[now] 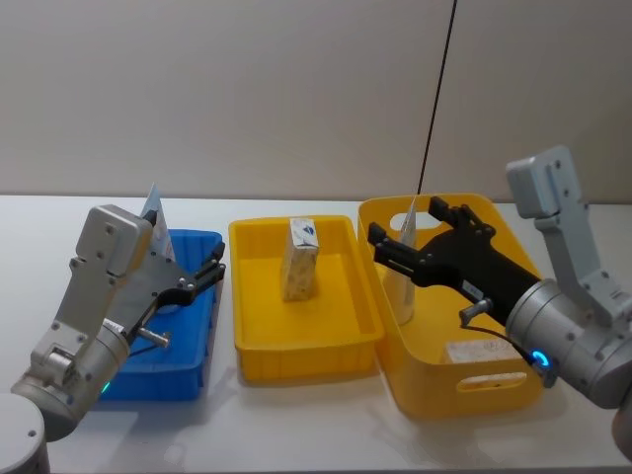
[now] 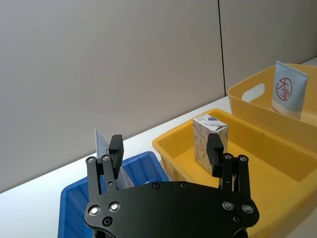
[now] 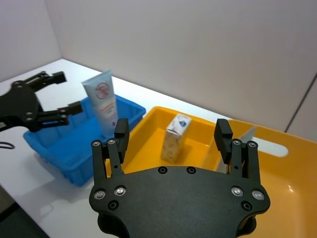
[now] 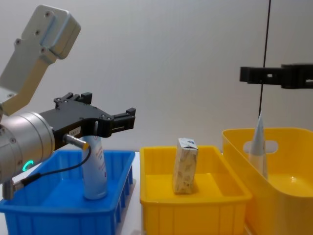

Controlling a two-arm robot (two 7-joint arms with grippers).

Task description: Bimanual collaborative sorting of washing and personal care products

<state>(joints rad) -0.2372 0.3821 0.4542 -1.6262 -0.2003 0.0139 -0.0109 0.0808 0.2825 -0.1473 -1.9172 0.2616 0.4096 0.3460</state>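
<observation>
Starting at our left gripper [image 4: 122, 119]: its fingers [image 2: 115, 149] are spread wide and hold nothing. They hang over the blue bin [image 1: 188, 326], and one squeeze tube [image 4: 94, 166] stands upright in that bin just behind and below the fingertips, not between them as far as we can tell. In the right wrist view that same tube sits apart from the left fingers, past their tips.

Our right gripper [image 1: 390, 249] is also wide open and empty, with its fingers [image 3: 223, 136] parted. It hovers above the deep yellow bin [image 1: 474, 380]. A second squeeze tube [image 1: 403, 262] stands inside that bin, crimped end up, right below the fingertips; whether they touch it we can't tell. In the chest view the fingers sit clearly above the tube's tip.

Between the two grippers is the shallow yellow tray [image 1: 296, 351] with one small carton [image 1: 299, 259] standing upright near its middle, well apart from both sets of fingers. Plenty of bare tray floor around it.

The three containers sit side by side on the white worktop [image 1: 296, 425], nearly touching each other. The worktop in front of them is open.
</observation>
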